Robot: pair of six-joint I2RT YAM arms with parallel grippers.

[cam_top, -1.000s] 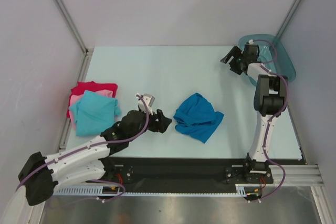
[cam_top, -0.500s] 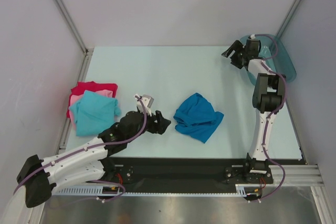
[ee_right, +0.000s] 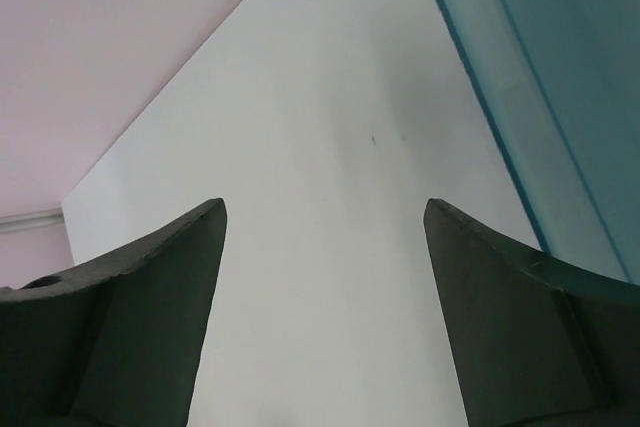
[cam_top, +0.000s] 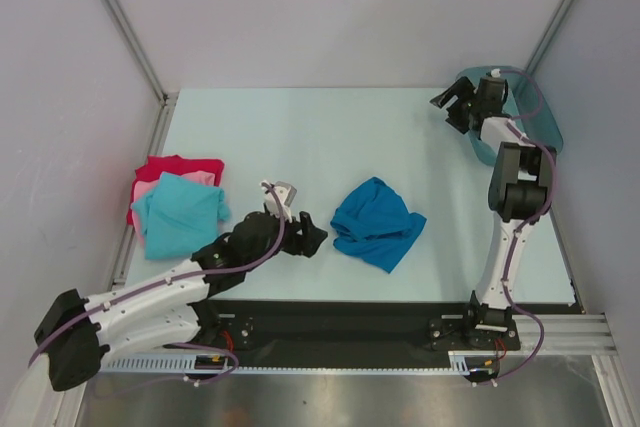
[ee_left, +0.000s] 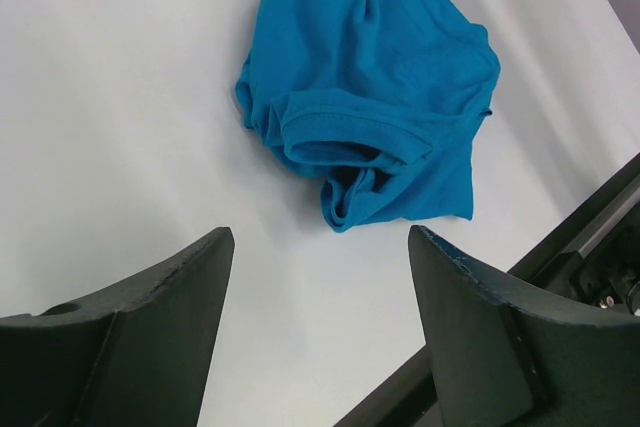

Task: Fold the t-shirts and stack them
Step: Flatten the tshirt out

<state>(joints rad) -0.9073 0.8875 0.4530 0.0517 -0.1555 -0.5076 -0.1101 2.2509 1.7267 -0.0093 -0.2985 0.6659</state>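
Note:
A crumpled medium blue t-shirt (cam_top: 377, 224) (ee_left: 370, 87) lies on the table, right of centre near the front. My left gripper (cam_top: 312, 234) (ee_left: 320, 237) hovers just left of it, open, with only bare table between its fingers. At the left edge sits a pile: a light turquoise t-shirt (cam_top: 178, 211) on a pink t-shirt (cam_top: 147, 189) on a red t-shirt (cam_top: 178, 166). My right gripper (cam_top: 448, 107) (ee_right: 325, 212) is far back on the right, open and empty, beside the tray.
A teal translucent plastic tray (cam_top: 535, 117) (ee_right: 540, 67) stands at the back right corner. Grey walls with metal posts close in the table (cam_top: 300, 137) on three sides. A black rail (cam_top: 380, 312) runs along the near edge.
The right gripper has drifted a little to the right and back, toward the tray. The left gripper has stayed about where it was. The shirts have not moved.

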